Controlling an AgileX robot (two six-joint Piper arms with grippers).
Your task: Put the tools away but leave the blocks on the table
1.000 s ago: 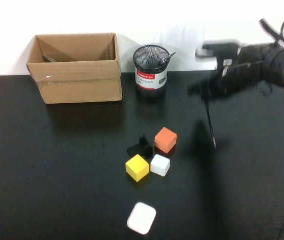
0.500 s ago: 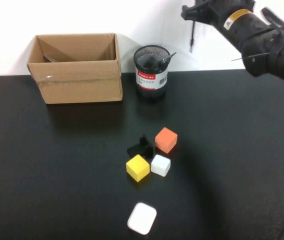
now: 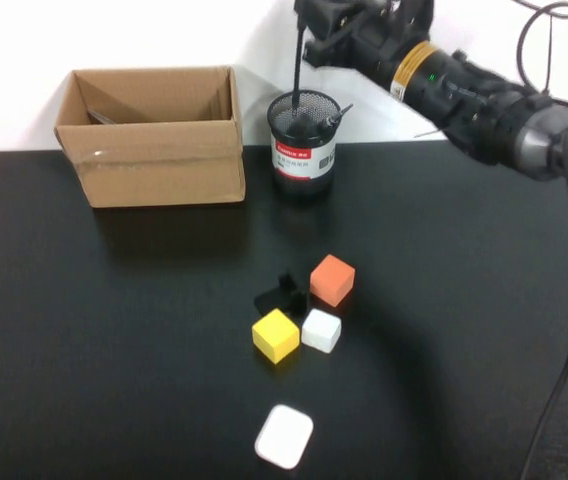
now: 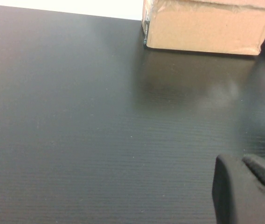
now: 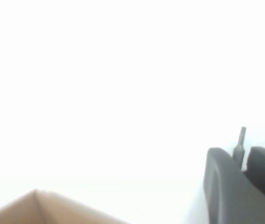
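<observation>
Because the screwdriver [image 3: 297, 75] had to drop into a narrow opening, it was held upright, pinched at its top end by the right gripper [image 3: 313, 22], whose fingers [image 5: 221, 182] were closed on the thin shaft so that a short grey stub stood out between them in the right wrist view. Its lower end was hung directly over the mesh cup [image 3: 302, 133], level with the rim or just inside it; which of the two could not be told. A vertical hold was judged sensible, since a tilted shaft would likely have caught on the rim.

Another tool [image 3: 332, 117] was already leaned in the cup, its tip poking out over the rim on the side away from the box [image 3: 154, 135]. Just beside the cup on the other side, the box was stood open, with a thin grey item visible inside it that could not be identified.

Well in front of the cup, the orange block [image 3: 332, 279], yellow block [image 3: 275, 335], white block [image 3: 321, 330] and black piece [image 3: 281, 293] were left clustered on the table [image 3: 84, 330], untouched, as the task asked. Nearer still to the robot, a white rounded object [image 3: 284, 436] was laid flat.

Far from the cup, the left gripper [image 4: 247, 189] was kept low over bare table near the box; it was closed.
</observation>
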